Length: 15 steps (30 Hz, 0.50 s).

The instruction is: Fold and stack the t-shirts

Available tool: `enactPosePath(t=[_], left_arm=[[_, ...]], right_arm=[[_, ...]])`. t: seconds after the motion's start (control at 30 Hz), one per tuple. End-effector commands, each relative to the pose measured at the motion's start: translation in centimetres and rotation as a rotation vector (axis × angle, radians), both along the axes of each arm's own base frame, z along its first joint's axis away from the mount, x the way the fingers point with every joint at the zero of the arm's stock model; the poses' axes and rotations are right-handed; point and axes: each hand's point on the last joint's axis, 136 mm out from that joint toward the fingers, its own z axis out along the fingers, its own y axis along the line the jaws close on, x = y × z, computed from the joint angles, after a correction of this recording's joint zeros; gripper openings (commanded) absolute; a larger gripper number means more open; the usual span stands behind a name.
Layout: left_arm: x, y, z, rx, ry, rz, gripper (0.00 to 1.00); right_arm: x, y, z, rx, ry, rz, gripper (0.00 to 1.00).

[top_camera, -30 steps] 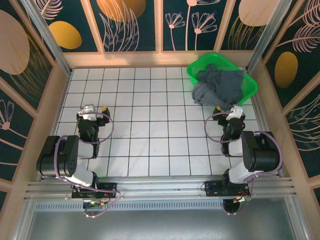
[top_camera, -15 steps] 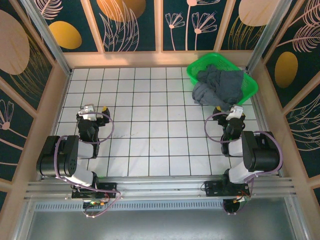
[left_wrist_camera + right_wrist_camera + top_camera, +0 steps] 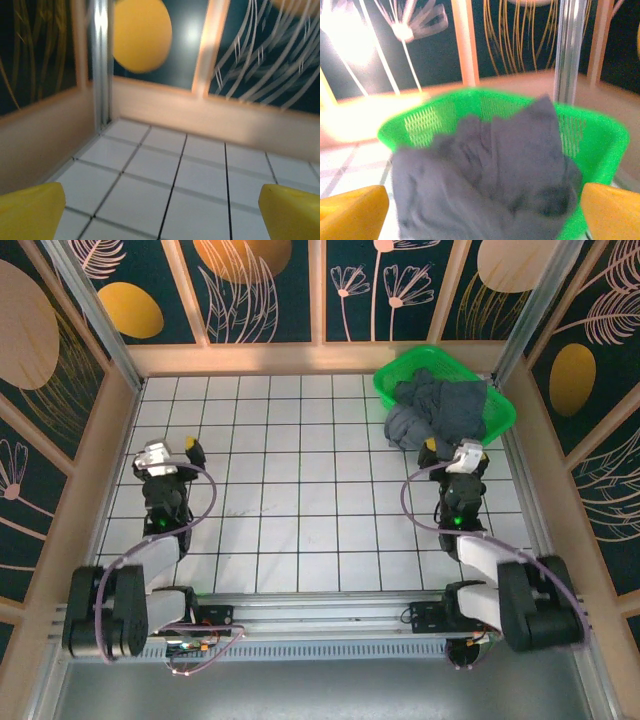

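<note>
The t-shirts (image 3: pixel 437 410) lie crumpled in one tangled grey heap inside the green mesh basket (image 3: pixel 503 412) at the far right corner of the bench (image 3: pixel 300 490), with cloth spilling over the basket's near rim. The right arm (image 3: pixel 465 515) points its jaws, spread wide and empty, at that heap from just beside it. The left arm (image 3: pixel 160 515) hangs near the left edge, jaws likewise apart, holding nothing. The risk: a pinch into the tangle may catch two shirts together, or snagged cloth may drag or tip the light basket.
</note>
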Motion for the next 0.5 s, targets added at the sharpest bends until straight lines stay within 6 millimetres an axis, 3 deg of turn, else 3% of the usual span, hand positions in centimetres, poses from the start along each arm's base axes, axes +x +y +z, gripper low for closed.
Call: enactPosePath(t=[0.0, 0.07, 0.13, 0.2, 0.3, 0.37, 0.47], left_arm=[[0.2, 0.5, 5.6, -0.039, -0.097, 0.058, 0.99], [0.8, 0.4, 9.3, -0.06, -0.159, 0.059, 0.99], [2.3, 1.5, 12.0, -0.257, -0.157, 0.115, 0.99], [5.0, 0.9, 11.2, -0.446, 0.063, 0.124, 0.99], [9.0, -1.8, 10.5, -0.597, 0.169, 0.004, 0.99], [11.5, -4.9, 9.9, -0.65, 0.241, -0.151, 0.99], [14.0, -9.7, 8.2, -0.707, 0.345, -0.313, 0.99]], right_arm=[[-0.3, -1.0, 6.9, 0.063, -0.077, -0.117, 0.99], [0.4, -1.2, 10.0, 0.201, -0.076, -0.117, 0.99], [2.2, -1.7, 10.9, 0.432, 0.062, -0.066, 0.99], [4.2, -2.2, 11.7, 0.526, 0.136, -0.031, 0.99], [8.1, -2.7, 11.6, 0.502, 0.25, -0.006, 0.99], [10.5, -3.8, 9.8, 0.488, 0.381, -0.102, 0.93], [13.9, -5.2, 6.3, 0.465, 0.578, -0.221, 0.93]])
